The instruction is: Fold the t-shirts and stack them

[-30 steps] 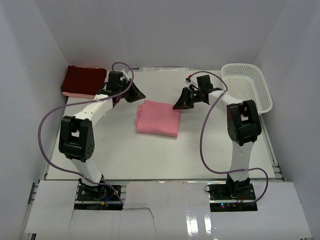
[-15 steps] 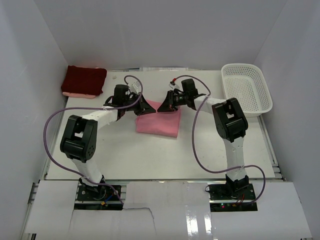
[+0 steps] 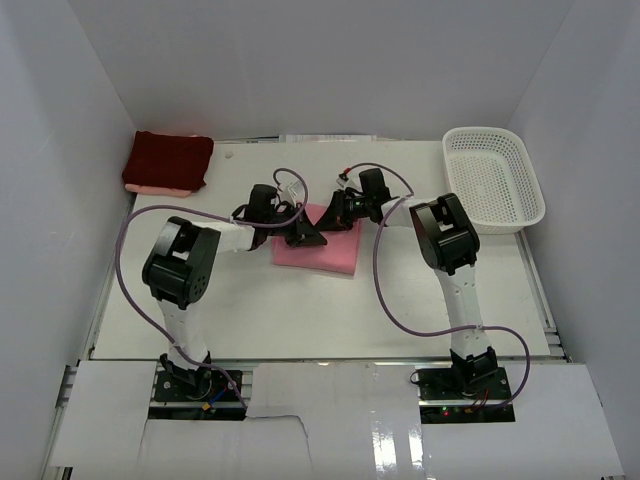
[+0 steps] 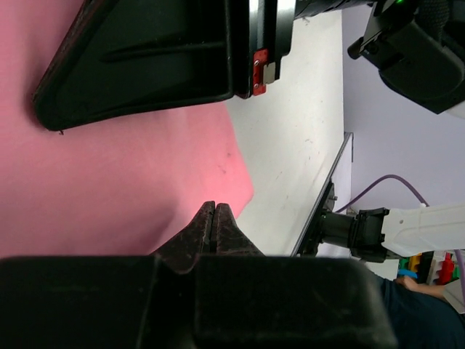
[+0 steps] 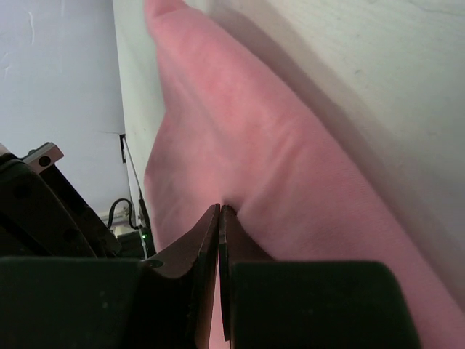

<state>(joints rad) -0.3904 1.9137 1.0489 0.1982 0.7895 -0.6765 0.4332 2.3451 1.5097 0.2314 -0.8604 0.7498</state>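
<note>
A folded salmon pink t-shirt (image 3: 335, 255) lies flat at the middle of the table. My left gripper (image 3: 312, 238) is shut, its tips held just above the shirt's middle; the left wrist view shows the shut tips (image 4: 213, 207) over the pink cloth (image 4: 109, 182). My right gripper (image 3: 330, 215) is shut, its tips (image 5: 219, 209) pressed into the pink cloth (image 5: 290, 160), which dimples there. The right gripper's fingers (image 4: 145, 65) lie just beyond my left tips. A folded dark maroon t-shirt (image 3: 168, 158) lies at the far left corner on a pink layer (image 3: 160, 188).
A white mesh basket (image 3: 500, 205) stands at the far right. White walls enclose the table on three sides. Purple cables loop from both arms over the table. Bare table (image 3: 250, 300) lies in front of the pink shirt.
Both grippers have moved inward and toward the near side, from the far edge of the pink shirt over its top. The shirts have not moved.
</note>
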